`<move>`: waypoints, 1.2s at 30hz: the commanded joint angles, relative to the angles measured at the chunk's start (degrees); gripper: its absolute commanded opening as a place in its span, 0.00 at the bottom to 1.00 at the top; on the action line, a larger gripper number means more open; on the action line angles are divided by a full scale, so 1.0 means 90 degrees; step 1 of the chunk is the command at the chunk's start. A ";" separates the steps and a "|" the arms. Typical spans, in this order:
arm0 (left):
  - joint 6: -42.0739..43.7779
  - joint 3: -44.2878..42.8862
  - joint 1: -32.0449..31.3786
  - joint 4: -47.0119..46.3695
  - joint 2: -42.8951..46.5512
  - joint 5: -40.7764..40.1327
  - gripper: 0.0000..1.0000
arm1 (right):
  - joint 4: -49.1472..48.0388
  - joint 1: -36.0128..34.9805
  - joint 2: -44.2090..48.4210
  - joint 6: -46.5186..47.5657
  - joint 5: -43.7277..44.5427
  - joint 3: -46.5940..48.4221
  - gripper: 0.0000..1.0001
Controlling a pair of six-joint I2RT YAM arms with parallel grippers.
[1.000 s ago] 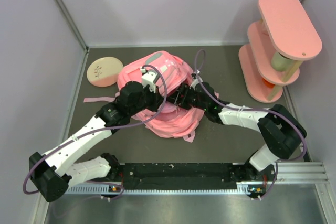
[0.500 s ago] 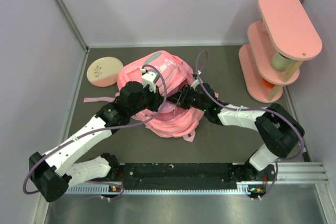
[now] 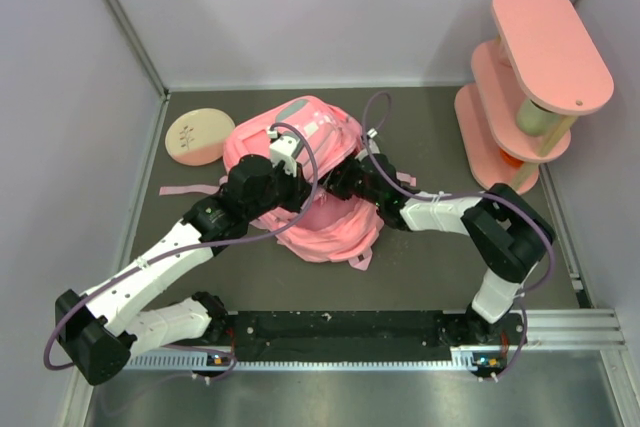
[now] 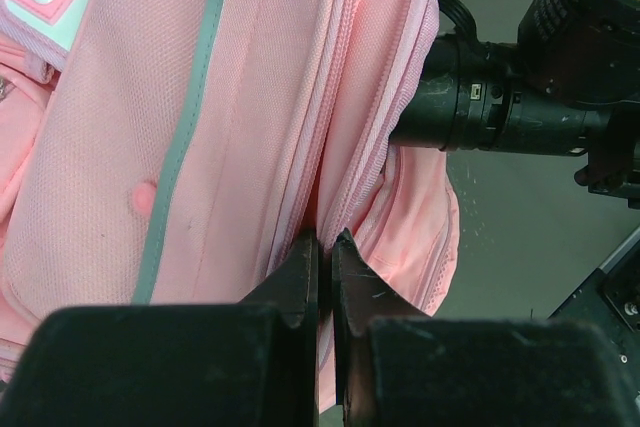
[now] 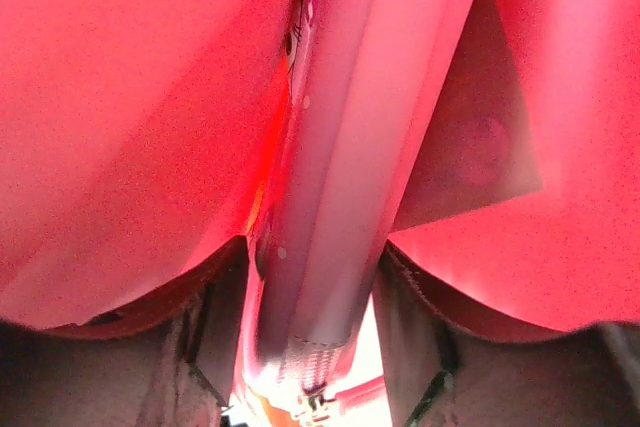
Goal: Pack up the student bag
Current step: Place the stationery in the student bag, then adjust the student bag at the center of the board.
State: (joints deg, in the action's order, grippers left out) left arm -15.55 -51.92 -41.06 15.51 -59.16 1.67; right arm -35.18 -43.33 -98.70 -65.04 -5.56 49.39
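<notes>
Pink fabric first: from above, the bag (image 3: 330,232) lies crumpled in the middle of the table (image 3: 430,267). From the left wrist, we see the left gripper (image 4: 322,244) pinched tight on the bag's zip edge. From the right wrist, the right gripper (image 5: 315,287) is inside the bag, with a long pale item (image 5: 340,147) between its jaws; we cannot tell whether it grips. We judge this to be the loading step. The next move calls for letting go deep inside, then backing out without snagging.

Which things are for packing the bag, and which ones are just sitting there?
For the job:
large pink fabric backpack
left tool, pinching the backpack's zipper edge
right tool, reaching inside the backpack

Just sitting there:
round beige-and-pink disc with a plant drawing
pink three-tier shelf
</notes>
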 commanded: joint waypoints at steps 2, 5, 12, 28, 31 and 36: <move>-0.0167 -0.0090 -0.0057 -0.0844 0.0157 0.0088 0.00 | 0.0089 -0.0039 0.0563 0.0438 0.0198 -0.0046 0.61; -0.0157 -0.0071 -0.0057 -0.0834 0.0167 0.0059 0.00 | 0.0644 -0.0039 0.0916 0.0693 0.0315 -0.0291 0.67; -0.0186 -0.0081 -0.0047 -0.0864 0.0049 0.0107 0.00 | 0.1280 -0.0039 0.1619 0.1034 0.0501 -0.0634 0.75; -0.0264 0.0104 -0.0028 -0.0657 0.0399 0.0683 0.77 | 0.4757 -0.0029 0.5807 0.1162 0.3078 -0.1970 0.81; -0.0264 0.0124 -0.0038 -0.0610 0.0761 0.0518 0.84 | 0.4983 -0.0039 0.6707 0.1278 0.3148 -0.2273 0.83; -0.0907 0.0436 0.0021 -0.0035 0.1260 -0.1482 0.99 | 0.5216 -0.0029 0.6857 0.1591 0.2543 -0.2042 0.83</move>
State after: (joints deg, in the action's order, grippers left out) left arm -19.07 -50.17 -41.56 13.91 -50.63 1.65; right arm 8.23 -43.33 -35.66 -53.74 19.22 28.84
